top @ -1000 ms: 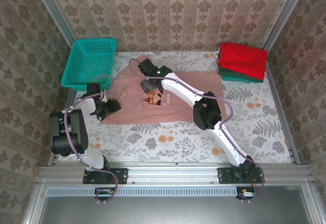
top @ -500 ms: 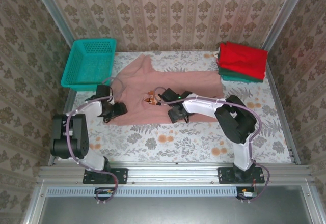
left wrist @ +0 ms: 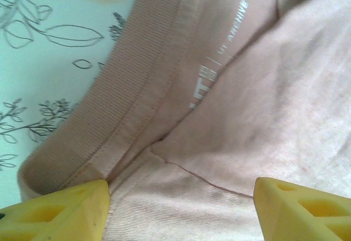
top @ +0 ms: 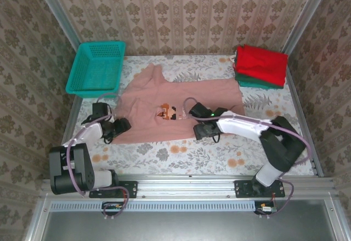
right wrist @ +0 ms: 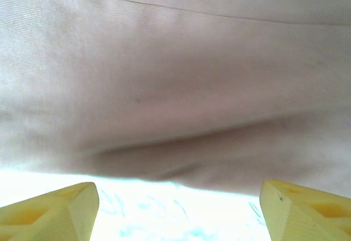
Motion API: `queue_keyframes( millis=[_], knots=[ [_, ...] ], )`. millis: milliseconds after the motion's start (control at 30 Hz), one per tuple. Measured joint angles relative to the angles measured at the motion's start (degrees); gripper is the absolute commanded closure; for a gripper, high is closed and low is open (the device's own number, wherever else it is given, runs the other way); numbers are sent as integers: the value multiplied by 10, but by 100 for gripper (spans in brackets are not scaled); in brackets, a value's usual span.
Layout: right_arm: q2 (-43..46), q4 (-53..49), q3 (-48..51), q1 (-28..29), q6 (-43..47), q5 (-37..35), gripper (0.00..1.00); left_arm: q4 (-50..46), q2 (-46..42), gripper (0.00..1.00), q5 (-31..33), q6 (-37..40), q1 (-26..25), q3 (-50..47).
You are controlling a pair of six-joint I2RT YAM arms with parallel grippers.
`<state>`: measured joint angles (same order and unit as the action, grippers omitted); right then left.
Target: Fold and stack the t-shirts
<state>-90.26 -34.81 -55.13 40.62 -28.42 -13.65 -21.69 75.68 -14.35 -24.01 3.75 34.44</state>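
Left gripper (left wrist: 181,213) partly open over pink tee (left wrist: 263,115) collar, empty; fingertips (left wrist: 60,208) cropped at frame bottom. Right gripper (right wrist: 178,211) open, otherwise same, at near side edge. Green tee (top: 258,83) mostly under red tee (top: 262,63).

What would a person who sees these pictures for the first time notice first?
A dusty-pink t-shirt lies spread out in the middle of the table, its small print facing up. The left claw and the right claw stand open at its near edge. In the far right corner a folded red t-shirt sits on a dark green one, and a teal basket stands at the far left.
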Motion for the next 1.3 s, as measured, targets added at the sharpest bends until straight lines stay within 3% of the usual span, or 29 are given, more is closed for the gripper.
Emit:
queue_keyframes(
  millis=[167,267,433,767,900,1033,1067,1133,1300],
  knots=[
    [102,25,58,-94,-22,29,33,-1,36,29,-14,0,8,23],
    [81,38,80,-151,-34,43,35,5,57,30,-25,0,12,37],
    [8,27,84,-170,-68,52,30,16,68,30,-37,0,19,42],
    [59,23,133,-327,-88,92,30,29,80,30,-76,0,50,46],
    [85,15,135,-320,-84,103,29,32,81,30,-80,0,57,46],
    [142,-7,120,-260,-89,97,27,32,81,29,-80,0,57,46],
    [149,-8,109,-249,-89,96,27,31,81,26,-80,0,57,47],
    [147,-5,83,-243,-87,94,27,27,78,1,-79,5,54,50],
    [53,-9,-36,-245,-52,71,22,-33,2,0,-19,2,-1,72]
  ],
)
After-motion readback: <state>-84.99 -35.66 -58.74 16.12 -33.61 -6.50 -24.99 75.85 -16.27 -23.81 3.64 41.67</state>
